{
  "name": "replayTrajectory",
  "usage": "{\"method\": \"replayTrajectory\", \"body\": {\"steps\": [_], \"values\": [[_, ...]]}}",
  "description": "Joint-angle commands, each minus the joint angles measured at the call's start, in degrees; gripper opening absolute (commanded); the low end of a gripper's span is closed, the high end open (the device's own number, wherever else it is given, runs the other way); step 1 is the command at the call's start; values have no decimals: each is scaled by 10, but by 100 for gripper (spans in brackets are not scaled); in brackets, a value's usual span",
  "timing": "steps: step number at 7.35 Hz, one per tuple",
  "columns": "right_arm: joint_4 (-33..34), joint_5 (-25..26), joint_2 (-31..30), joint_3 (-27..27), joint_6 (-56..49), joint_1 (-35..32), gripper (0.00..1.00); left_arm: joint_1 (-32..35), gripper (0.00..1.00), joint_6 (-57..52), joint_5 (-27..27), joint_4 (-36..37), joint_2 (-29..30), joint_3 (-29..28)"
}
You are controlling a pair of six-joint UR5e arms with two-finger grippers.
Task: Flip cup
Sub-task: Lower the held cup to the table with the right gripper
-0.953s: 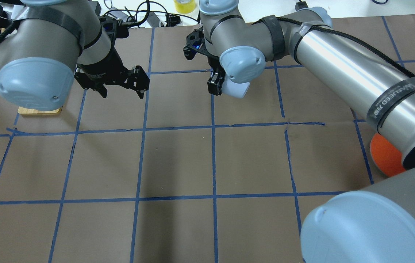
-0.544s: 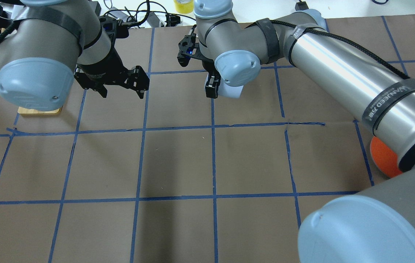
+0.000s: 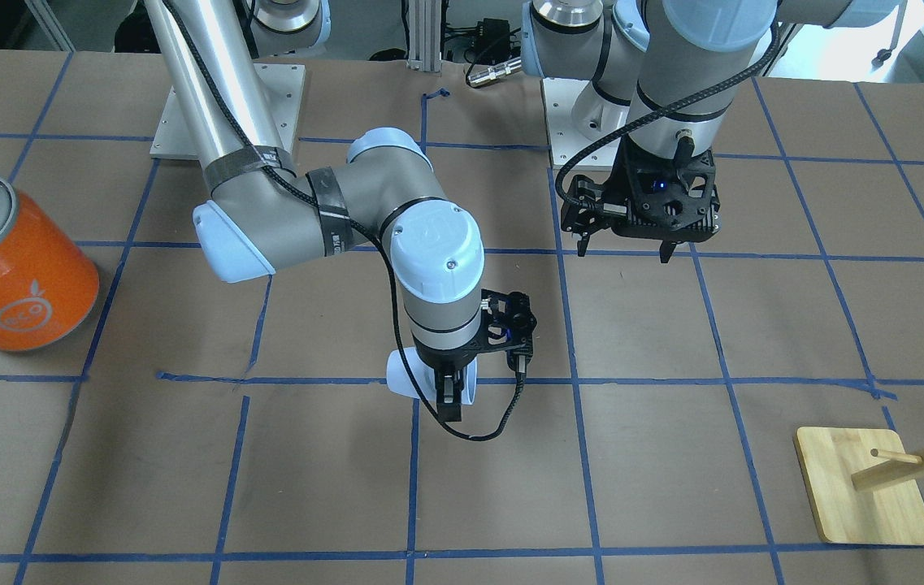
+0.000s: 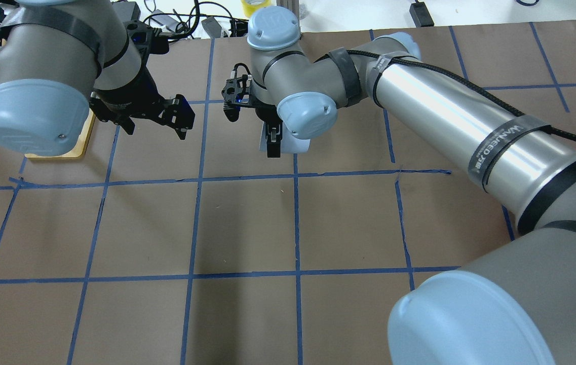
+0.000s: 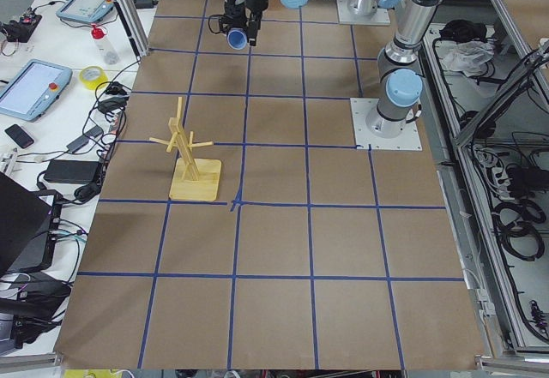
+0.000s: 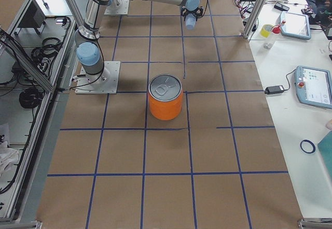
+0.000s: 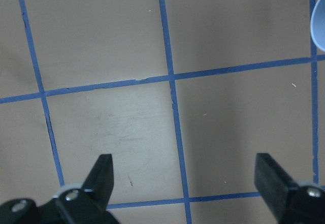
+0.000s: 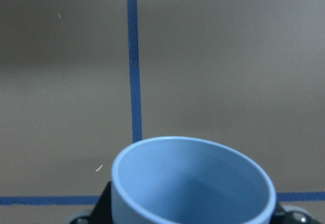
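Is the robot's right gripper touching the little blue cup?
Touching. The front-facing view shows the right gripper with one of its fingers pressed across the cup; the right wrist view shows the cup seated between both.

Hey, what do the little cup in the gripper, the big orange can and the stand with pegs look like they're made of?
The cup: likely plastic, smooth matte pale blue with a thin, even rim. The orange can: probably metal, with a glossy printed wall and a silvery top. The stand: wood, pale tan with faint grain.
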State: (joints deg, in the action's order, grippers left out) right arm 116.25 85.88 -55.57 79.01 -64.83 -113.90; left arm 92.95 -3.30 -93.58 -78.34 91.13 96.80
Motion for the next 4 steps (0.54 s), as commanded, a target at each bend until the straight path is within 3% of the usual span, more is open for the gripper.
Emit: {"method": "replayTrajectory", "body": {"steps": [1,4], "values": [[32,7,24,-1,25,-18,0,-7,100,-8,1,-4,-8,5],[34,7,45,-1,21,-23,0,-8,100,-10,-1,-5,-10,5]]}}
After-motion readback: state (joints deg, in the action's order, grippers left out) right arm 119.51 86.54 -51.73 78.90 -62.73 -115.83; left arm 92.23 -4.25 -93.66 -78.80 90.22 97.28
